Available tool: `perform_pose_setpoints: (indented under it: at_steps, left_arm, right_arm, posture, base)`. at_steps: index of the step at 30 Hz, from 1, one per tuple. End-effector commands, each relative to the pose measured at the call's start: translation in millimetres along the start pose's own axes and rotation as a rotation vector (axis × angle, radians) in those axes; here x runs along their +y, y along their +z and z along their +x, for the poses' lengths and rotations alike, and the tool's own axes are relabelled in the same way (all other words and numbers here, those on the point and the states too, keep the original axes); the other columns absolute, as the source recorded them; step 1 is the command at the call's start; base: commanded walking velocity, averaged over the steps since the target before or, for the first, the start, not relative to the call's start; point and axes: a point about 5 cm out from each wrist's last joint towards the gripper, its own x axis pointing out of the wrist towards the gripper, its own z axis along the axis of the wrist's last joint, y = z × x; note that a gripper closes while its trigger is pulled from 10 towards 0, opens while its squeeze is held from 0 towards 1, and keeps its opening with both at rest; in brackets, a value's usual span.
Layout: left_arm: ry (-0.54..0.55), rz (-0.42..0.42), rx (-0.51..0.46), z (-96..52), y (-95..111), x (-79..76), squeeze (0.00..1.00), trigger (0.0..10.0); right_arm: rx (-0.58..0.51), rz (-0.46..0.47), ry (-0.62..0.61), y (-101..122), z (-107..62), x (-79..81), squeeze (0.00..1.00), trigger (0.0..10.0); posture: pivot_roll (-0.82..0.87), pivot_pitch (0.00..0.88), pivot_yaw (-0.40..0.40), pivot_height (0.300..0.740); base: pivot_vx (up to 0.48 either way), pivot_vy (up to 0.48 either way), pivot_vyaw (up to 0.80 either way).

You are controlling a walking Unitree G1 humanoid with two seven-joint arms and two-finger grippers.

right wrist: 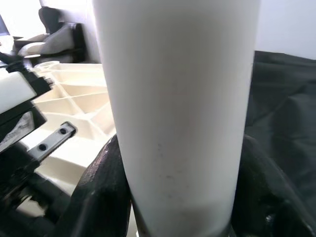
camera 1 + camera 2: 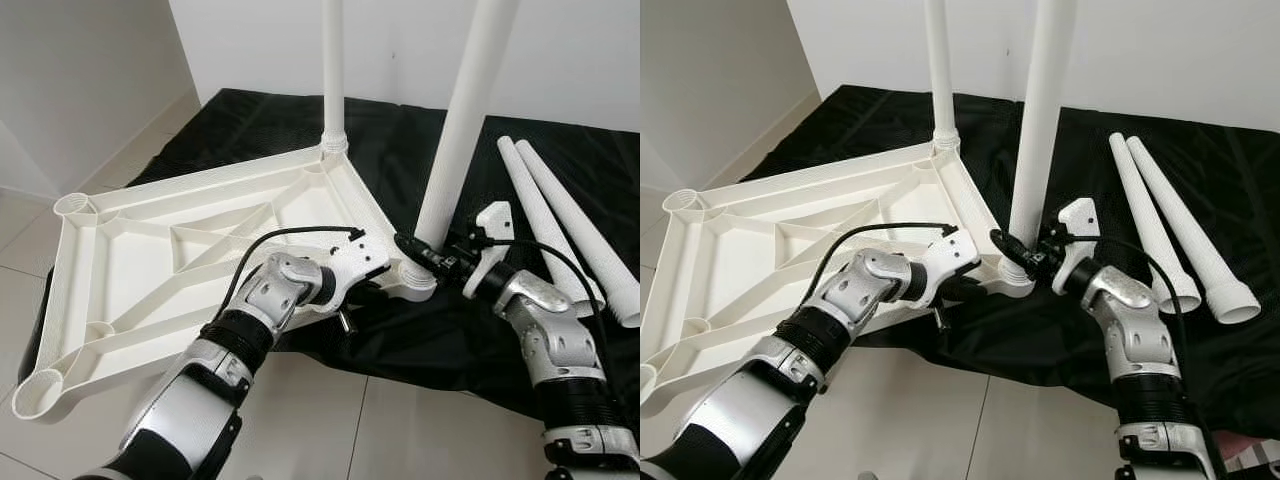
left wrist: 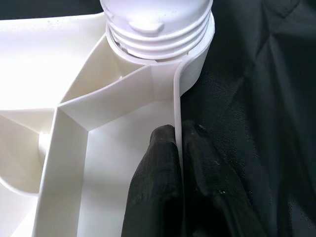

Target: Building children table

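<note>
Holding the white table top [image 2: 180, 250] by its thin side wall, the left hand [image 3: 180, 148] has its two black fingers clenched on the rim just beside a corner socket. The right hand [image 2: 425, 255] grasps the lower end of a white table leg [image 2: 465, 120], which stands in that socket a little tilted. The thread of the leg is visible above the socket in the left wrist view, so I judge it is not fully screwed in.

From here the main risk is cross-threading: if the leg is turned while it leans, the thread can jam or be damaged. The top can also slip out of the left hand's grip on the thin wall when the turning force comes, and then the whole top rotates on the cloth. The leg could also slide inside the fingers of the right hand, because its surface looks smooth.

The table top lies upside down, partly on a table covered with a black cloth [image 2: 420, 330] and partly out over its edge, above a pale tiled floor [image 2: 420, 430]. One leg [image 2: 333, 70] already stands at the far corner, and two spare legs [image 2: 575, 225] lie on the cloth on the right. White walls [image 2: 90, 70] enclose this corner of the room.
</note>
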Motion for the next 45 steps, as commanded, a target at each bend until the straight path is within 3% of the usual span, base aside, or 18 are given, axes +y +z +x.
perform_pose_setpoints:
  at_steps: [1, 8, 10, 14, 19, 27, 33, 34, 45]
  left_arm:
    - [-0.022, -0.017, 0.043, 3.7, -10, -5.5, 0.0, 10.0]
    - [-0.023, -0.017, 0.042, 3.7, -10, -5.5, 0.0, 10.0]
    - [-0.026, -0.016, 0.043, 3.5, -10, -5.9, 0.0, 10.0]
    - [-0.028, -0.016, 0.043, 3.5, -10, -6.0, 0.0, 10.0]
    - [-0.034, -0.014, 0.04, 5.1, -8, -7.2, 0.0, 10.0]
    - [-0.033, -0.016, 0.043, 4.2, -9, -7.0, 0.0, 10.0]
    - [-0.032, -0.016, 0.045, 3.5, -10, -6.7, 0.0, 10.0]
    - [-0.031, -0.016, 0.046, 3.0, -11, -6.5, 0.0, 10.0]
    - [-0.036, 0.003, 0.039, 2.3, -9, -5.5, 0.0, 10.0]
  right_arm:
    - [-0.076, 0.011, -0.037, 13, 6.2, 7.3, 0.0, 10.0]
    - [-0.09, 0.01, -0.096, 12, 8.9, 23.2, 0.0, 10.0]
    - [-0.109, 0.046, -0.162, 7, 10.9, 43.9, 0.0, 10.0]
    - [-0.117, 0.072, -0.22, 4, 10.9, 54.5, 0.0, 10.0]
    - [-0.123, 0.139, -0.412, 4, 15.8, 71.1, 0.0, 10.0]
    - [-0.126, 0.046, -0.607, 12, 17.8, 78.1, 0.0, 10.0]
    - [-0.11, 0.049, -0.694, 11, 19.3, 81.6, 0.0, 10.0]
    - [-0.099, 0.07, -0.721, 10, 20.5, 83.9, 1.0, 10.0]
    - [-0.119, 0.054, -0.792, 12, 12.0, 73.3, 1.0, 10.0]
  posture:
    - [-0.16, 0.119, 0.112, 0.74]
    - [-0.16, 0.121, 0.114, 0.74]
    - [-0.16, 0.122, 0.116, 0.74]
    - [-0.16, 0.123, 0.117, 0.74]
    - [-0.16, 0.128, 0.118, 0.74]
    - [-0.15, 0.126, 0.115, 0.74]
    - [-0.15, 0.124, 0.114, 0.74]
    - [-0.15, 0.124, 0.115, 0.74]
    - [-0.15, 0.127, 0.121, 0.74]
  base:
    - [0.0, 0.0, 0.0]
    - [0.0, 0.0, 0.0]
    - [0.0, 0.0, 0.0]
    - [0.0, 0.0, 0.0]
    - [0.0, 0.0, 0.0]
    - [0.0, 0.0, 0.0]
    - [0.0, 0.0, 0.0]
    - [0.0, 0.0, 0.0]
    - [0.0, 0.0, 0.0]
